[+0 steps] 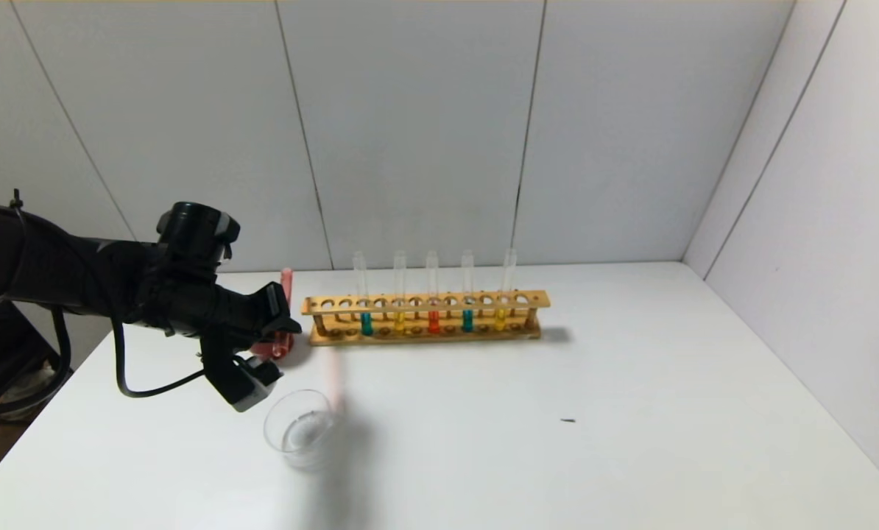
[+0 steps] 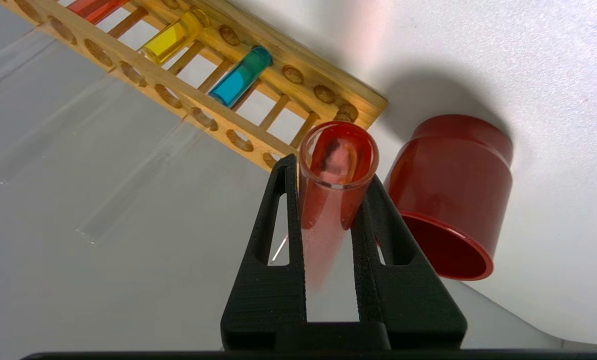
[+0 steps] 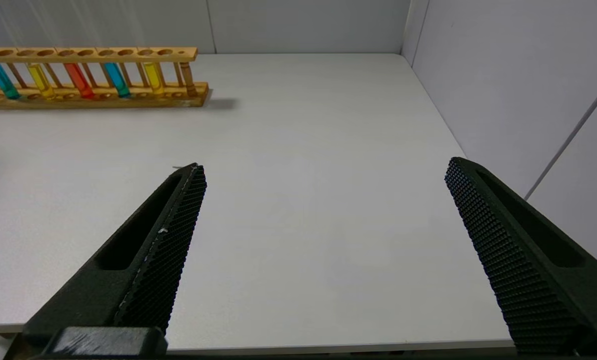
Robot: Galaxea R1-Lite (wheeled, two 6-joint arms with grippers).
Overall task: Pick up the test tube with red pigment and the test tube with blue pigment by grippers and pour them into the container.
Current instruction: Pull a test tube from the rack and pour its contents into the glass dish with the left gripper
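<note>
Table (image 1: pixel 631 442): white, carries everything.
Left arm (image 1: pixel 79 280): reaches in over the table's left side, beside the rack's left end.
Rack (image 1: pixel 425 318): wooden, near the back wall; holds five upright tubes: teal, yellow, red, teal, yellow.
Right gripper (image 3: pixel 323 190): fingers spread wide, nothing between them, well above bare table right of the rack.
Left gripper (image 2: pixel 328 180): clamped tight on the red tube, one finger on each side.
Red cup (image 2: pixel 448 195): just beside the left gripper, near the rack's left end.
Dish (image 1: pixel 301 428): clear glass, in front of the left gripper, near the table's front.
Red tube (image 2: pixel 336 175): red-tinted, held tipped, mouth down towards the dish.
Blue tube (image 1: pixel 366 322): in the rack, leftmost.
</note>
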